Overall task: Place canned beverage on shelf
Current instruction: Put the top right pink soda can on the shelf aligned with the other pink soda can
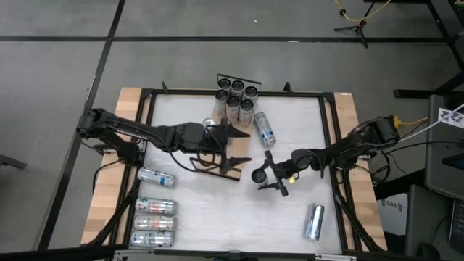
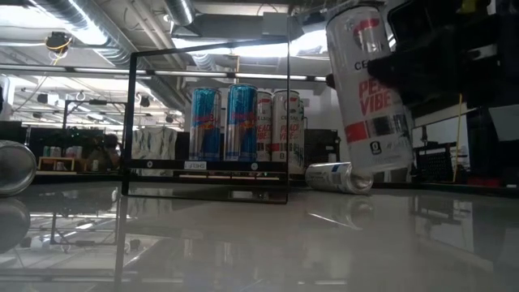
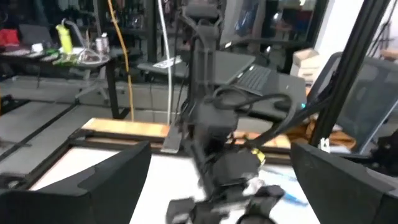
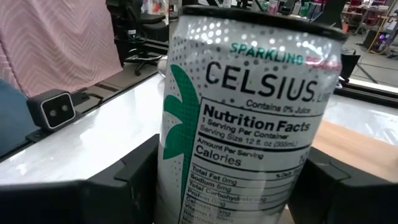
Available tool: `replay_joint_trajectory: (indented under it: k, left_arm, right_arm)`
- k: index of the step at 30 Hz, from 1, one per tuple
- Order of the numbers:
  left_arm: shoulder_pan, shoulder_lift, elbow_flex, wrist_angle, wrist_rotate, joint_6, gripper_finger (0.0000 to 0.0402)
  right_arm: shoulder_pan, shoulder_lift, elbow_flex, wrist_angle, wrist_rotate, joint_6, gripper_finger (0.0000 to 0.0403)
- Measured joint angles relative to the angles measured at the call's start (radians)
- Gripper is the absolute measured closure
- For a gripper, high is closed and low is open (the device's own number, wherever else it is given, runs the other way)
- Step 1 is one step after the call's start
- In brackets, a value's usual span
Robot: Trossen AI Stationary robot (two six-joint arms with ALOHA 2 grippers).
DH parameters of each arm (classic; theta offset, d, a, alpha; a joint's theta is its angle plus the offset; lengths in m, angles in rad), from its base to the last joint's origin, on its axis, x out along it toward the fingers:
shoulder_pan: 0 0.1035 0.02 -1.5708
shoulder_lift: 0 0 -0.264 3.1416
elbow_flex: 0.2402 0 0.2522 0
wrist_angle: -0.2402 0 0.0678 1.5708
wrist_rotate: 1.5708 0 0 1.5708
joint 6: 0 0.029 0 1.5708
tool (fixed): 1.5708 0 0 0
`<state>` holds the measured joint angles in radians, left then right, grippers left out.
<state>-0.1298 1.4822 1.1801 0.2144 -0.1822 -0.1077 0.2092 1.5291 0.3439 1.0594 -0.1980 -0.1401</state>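
Observation:
My right gripper [image 1: 261, 176] is shut on a white canned beverage [image 2: 369, 89] and holds it over the middle of the table. The can fills the right wrist view [image 4: 242, 124]. Several cans [image 2: 243, 122] stand upright on the shelf [image 2: 203, 166] at the table's far edge [image 1: 235, 98], behind a black wire frame [image 2: 130, 122]. My left gripper [image 1: 233, 134] hangs open just in front of those cans with nothing between its fingers [image 3: 93, 180]. My right gripper pinches the can's side wall [image 4: 168, 180] between its two fingers, one on each side of the body. The fingers come in about level from the table's right side. The can is nearly upright, slightly tilted, with its bottom [image 2: 381, 166] clear of the table.
One can [image 1: 264, 128] lies on its side near the shelf, also in the low view [image 2: 339, 177]. Several cans lie at the near left [image 1: 154, 206], and one [image 1: 314, 221] at the near right. The table's black frame [image 1: 330, 145] runs along its sides.

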Motion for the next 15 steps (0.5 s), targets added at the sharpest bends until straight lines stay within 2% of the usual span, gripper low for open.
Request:
replay_joint_trajectory:
  k: [8,12,15]
  left_arm:
    - [-0.011,0.066,0.000,0.068,0.066,-0.185,0.0013]
    - [-0.021,0.066,0.000,0.013,0.081,-0.195,0.0013]
    - [-0.034,0.067,0.000,-0.067,0.054,-0.171,0.0013]
  right_arm:
    - [0.000,0.033,0.000,0.017,0.002,0.008,0.0150]
    - [0.000,0.033,0.000,0.018,0.002,0.009,0.0150]
    - [0.000,0.033,0.000,0.017,0.002,0.009,0.0150]
